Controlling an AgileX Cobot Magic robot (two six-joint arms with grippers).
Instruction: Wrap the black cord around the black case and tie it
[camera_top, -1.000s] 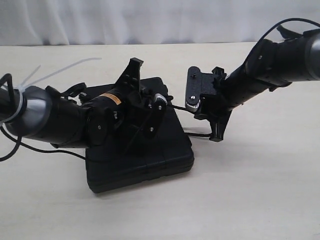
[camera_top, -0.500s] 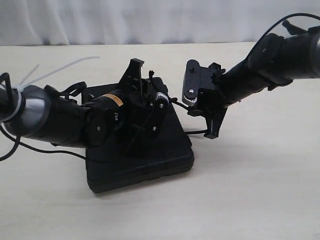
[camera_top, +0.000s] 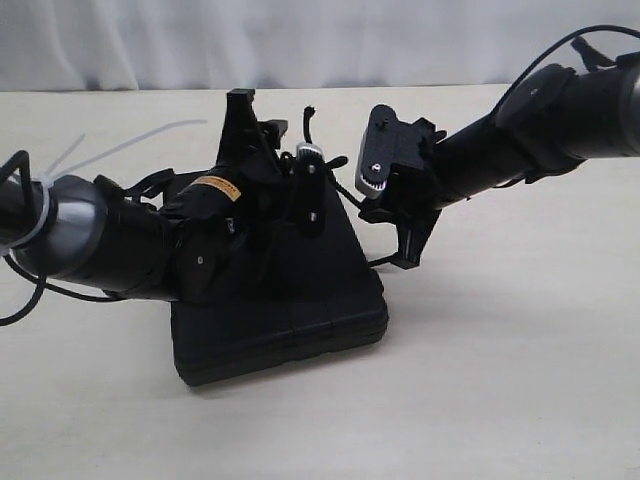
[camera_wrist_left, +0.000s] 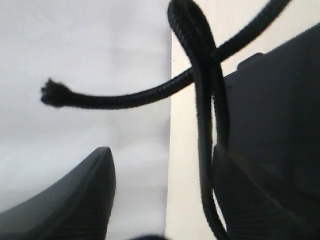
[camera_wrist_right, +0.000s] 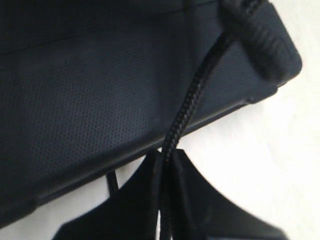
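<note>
**Cord clenched in the right gripper, loose between the left gripper's jaws**

We see the black case (camera_top: 300, 320) lying flat on the counter (camera_top: 500, 390), and both arms meet over its far half. The left gripper (camera_top: 275, 150) hangs above the far end of the case with its jaws spread wide, released. In the left wrist view the black cord (camera_wrist_left: 200, 115) drops through that gap close to one finger (camera_wrist_left: 250, 200), crossing over itself higher up, and no finger presses on it. Its frayed end (camera_wrist_left: 50, 93) sticks out free in the air, away from the case (camera_wrist_left: 280, 125).

The right gripper (camera_top: 408, 250) sits just off the case's far right edge, fingertips pointing down toward the counter. Its jaws are clenched on the cord. In the right wrist view the cord (camera_wrist_right: 190, 105) runs taut along the side of the case (camera_wrist_right: 90, 100) and disappears between the closed fingertips (camera_wrist_right: 167, 170). A thicker, blurred stretch of cord lies over the case's corner there.

In the exterior view, a short span of cord (camera_top: 342, 192) bridges the two grippers above the case, and another bit shows beside the case's right edge, under the right gripper.

The bulky left arm (camera_top: 110, 245) covers much of the case's left side, hiding how the cord lies there. A white cable tie (camera_top: 120, 140) juts from that arm, left of the case.
</note>
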